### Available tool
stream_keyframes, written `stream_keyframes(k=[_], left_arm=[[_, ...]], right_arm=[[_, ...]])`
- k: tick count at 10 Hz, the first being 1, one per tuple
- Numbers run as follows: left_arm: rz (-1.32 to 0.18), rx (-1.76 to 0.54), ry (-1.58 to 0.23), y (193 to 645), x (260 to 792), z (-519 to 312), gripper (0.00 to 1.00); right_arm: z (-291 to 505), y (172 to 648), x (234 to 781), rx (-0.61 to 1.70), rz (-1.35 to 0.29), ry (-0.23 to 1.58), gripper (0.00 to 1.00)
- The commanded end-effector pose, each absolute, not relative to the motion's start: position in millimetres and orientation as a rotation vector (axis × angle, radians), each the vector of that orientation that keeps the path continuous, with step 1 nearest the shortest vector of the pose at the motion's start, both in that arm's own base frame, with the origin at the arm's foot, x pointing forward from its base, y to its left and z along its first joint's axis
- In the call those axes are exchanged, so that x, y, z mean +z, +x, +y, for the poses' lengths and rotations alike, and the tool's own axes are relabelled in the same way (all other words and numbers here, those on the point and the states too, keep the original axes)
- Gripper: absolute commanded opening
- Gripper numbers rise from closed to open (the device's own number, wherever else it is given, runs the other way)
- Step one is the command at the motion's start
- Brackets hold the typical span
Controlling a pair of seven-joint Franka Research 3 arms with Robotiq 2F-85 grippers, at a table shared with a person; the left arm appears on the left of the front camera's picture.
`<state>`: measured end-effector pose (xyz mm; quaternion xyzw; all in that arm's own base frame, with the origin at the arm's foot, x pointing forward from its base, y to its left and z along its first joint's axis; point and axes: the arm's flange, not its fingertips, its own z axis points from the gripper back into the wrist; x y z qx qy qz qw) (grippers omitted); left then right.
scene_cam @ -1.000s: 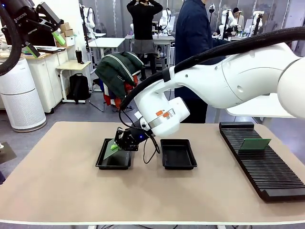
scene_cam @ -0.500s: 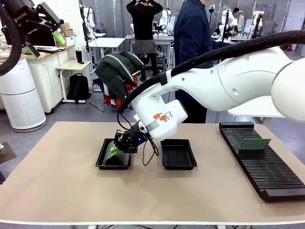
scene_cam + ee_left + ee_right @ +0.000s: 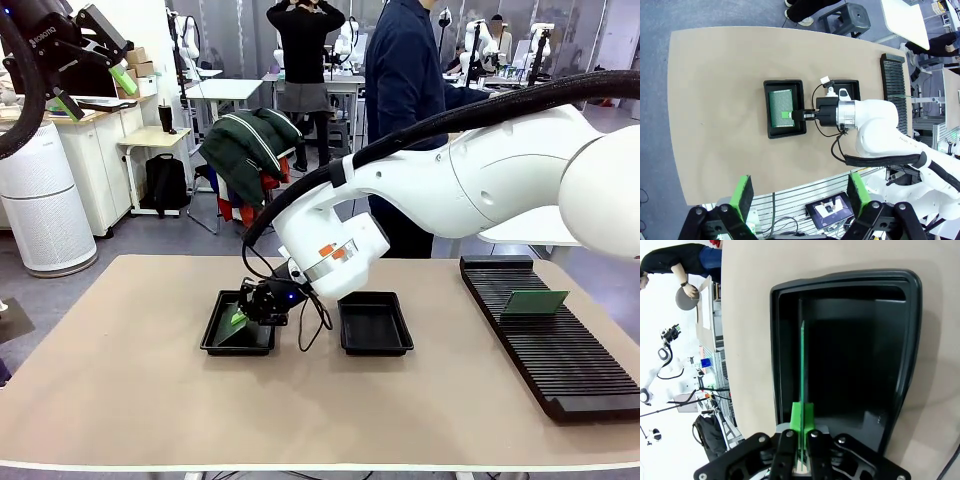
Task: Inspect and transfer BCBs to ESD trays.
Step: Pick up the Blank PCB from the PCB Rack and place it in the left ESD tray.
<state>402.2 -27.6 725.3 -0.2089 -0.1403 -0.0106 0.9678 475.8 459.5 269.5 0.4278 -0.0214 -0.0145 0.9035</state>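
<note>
My right gripper (image 3: 246, 312) is shut on one end of a BCB (image 3: 238, 318), a thin green board held low over the left ESD tray (image 3: 212, 341). From above, the BCB (image 3: 780, 107) lies within that tray's (image 3: 769, 131) outline. Along my right gripper (image 3: 802, 432), the BCB (image 3: 802, 365) shows edge-on inside the tray (image 3: 912, 340); whether it touches the floor I cannot tell. The second ESD tray (image 3: 375, 345) stands just to the right. My left gripper (image 3: 98, 92) hangs open high at the far left, and its green pads (image 3: 744, 192) frame the table from above.
A long black slotted rack (image 3: 560, 370) lies along the table's right side with another green board (image 3: 533, 301) standing in it. A person in dark blue (image 3: 405, 90) stands beyond the far edge. Bare tan tabletop (image 3: 120, 390) stretches left and in front.
My right arm has eased a little left and down, bringing the BCB lower into the left tray. The left arm has not moved.
</note>
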Motion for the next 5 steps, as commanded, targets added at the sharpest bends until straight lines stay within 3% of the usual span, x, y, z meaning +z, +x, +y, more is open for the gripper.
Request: stream_keyframes(k=[1, 5], left_arm=[[-0.288, -0.018, -0.424, 400.7, 723.4, -26.1, 1.00], [-0.288, -0.018, -0.424, 400.7, 723.4, -26.1, 1.00]], right_arm=[[458.0, 475.7, 270.6, -0.049, -0.049, 0.888, 0.02], [458.3, 477.0, 269.6, -0.033, -0.045, 0.884, 0.02]])
